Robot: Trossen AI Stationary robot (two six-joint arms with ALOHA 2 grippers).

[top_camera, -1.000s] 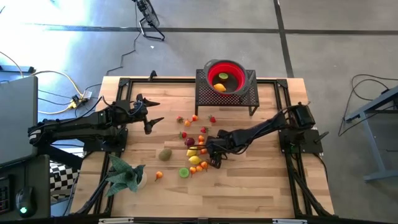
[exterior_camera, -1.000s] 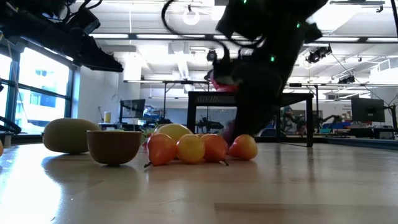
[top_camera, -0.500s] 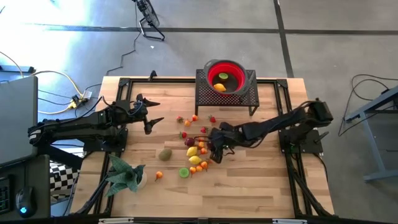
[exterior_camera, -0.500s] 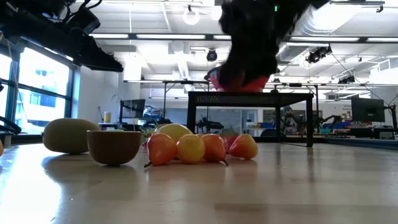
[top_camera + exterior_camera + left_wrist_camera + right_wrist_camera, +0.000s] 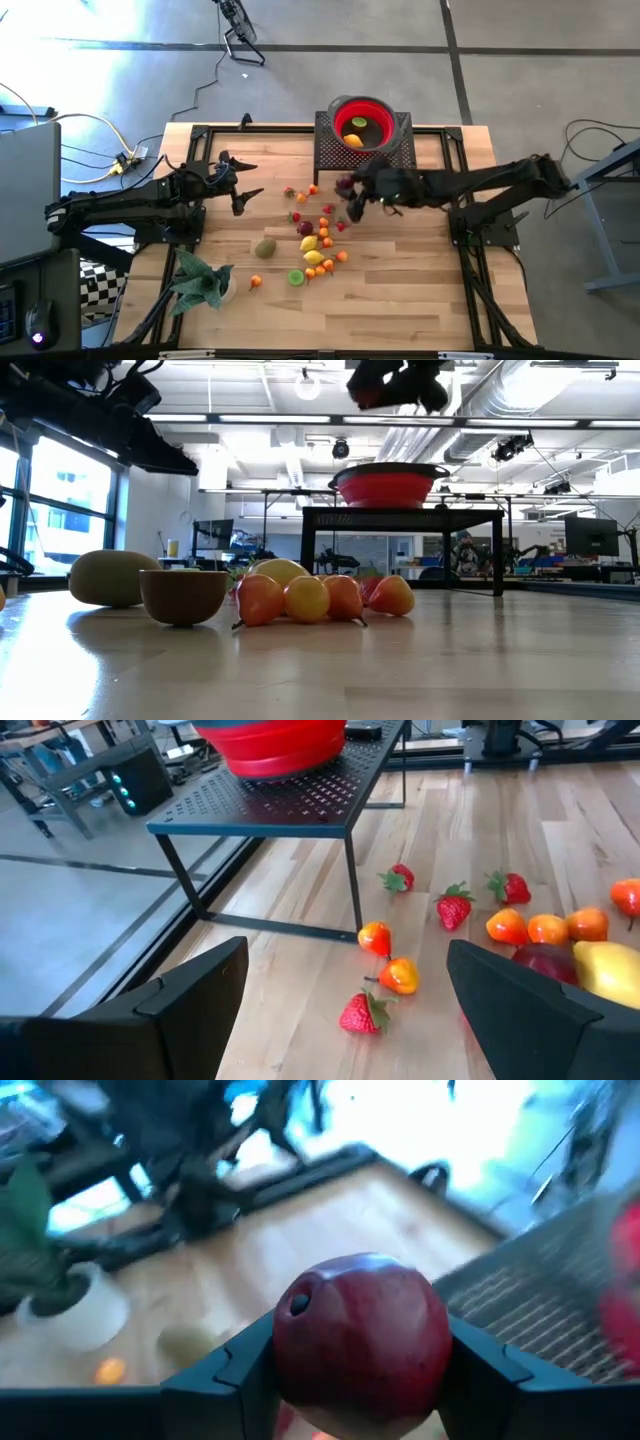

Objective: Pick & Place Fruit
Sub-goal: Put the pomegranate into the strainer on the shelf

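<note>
Right wrist view shows the right gripper (image 5: 360, 1370) clamped on a dark-red plum (image 5: 360, 1342), lifted since a second ago toward the red bowl (image 5: 362, 118); left gripper (image 5: 243, 182) waits open

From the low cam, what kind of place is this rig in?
Looks like a robotics lab or open workshop, not a home. Exposed ducts and strip lights run across the ceiling, monitors and benches fill the room behind, and cables trail over a bare concrete floor around the table.
</note>
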